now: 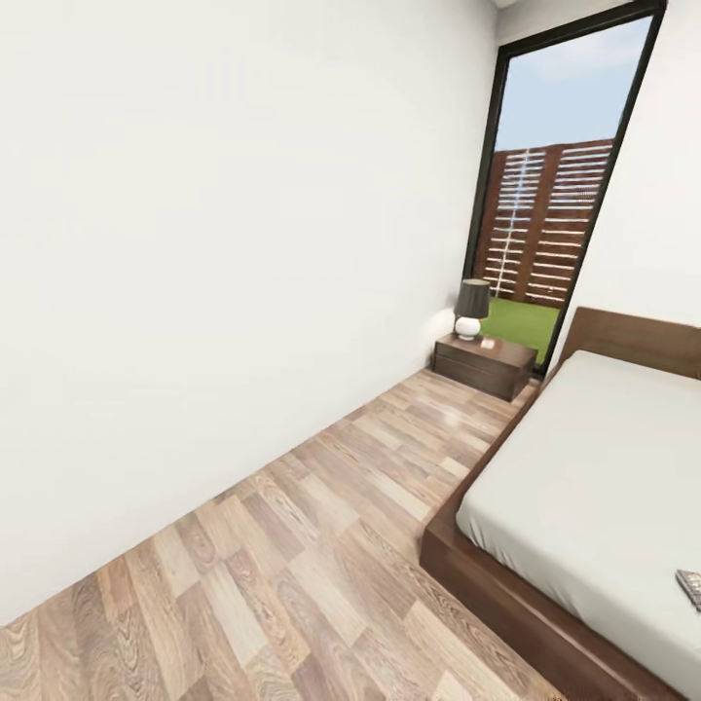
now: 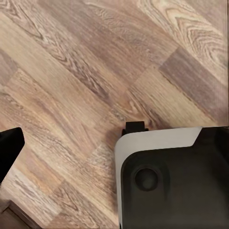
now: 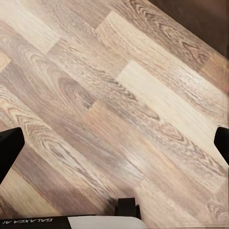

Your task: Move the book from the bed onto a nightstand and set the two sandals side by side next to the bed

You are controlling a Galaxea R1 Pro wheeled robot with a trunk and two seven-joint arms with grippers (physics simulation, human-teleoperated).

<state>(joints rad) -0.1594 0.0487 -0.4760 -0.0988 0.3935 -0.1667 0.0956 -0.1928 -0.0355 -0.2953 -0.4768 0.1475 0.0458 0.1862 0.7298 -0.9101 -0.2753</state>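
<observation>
From the head camera the bedroom shows a long white wall [image 1: 224, 253] from 9 to 12 o'clock, a wood-plank floor [image 1: 321, 545] running up the middle, and a tall dark-framed window [image 1: 550, 195] at 1 o'clock with a slatted fence and grass beyond it. The bed [image 1: 487, 574], with its dark frame and pale mattress [image 1: 594, 467], takes the 3 to 5 o'clock part of the view. At its head, just beside the frame and below the window, stands the nightstand [image 1: 484, 365], carrying a small lamp [image 1: 471, 309] with a dark shade and white base.

At the 4 o'clock edge of the view a small greyish object [image 1: 690, 587] lies on the mattress, cut off by the frame; it is likely the book, though too little shows to be sure. If so, it is still on the bed and well apart from the nightstand.

In the left wrist view the left end effector [image 2: 109, 138] hangs over bare floor planks above the robot's own base [image 2: 171, 181]; one dark fingertip [image 2: 9, 148] sits at the edge, so I cannot tell its spread. In the right wrist view the right end effector [image 3: 114, 143] is over the floor with its fingers [image 3: 8, 152] wide apart and nothing between them.

By my reading, no part of the task is done yet: the book transfer and both sandals remain.
</observation>
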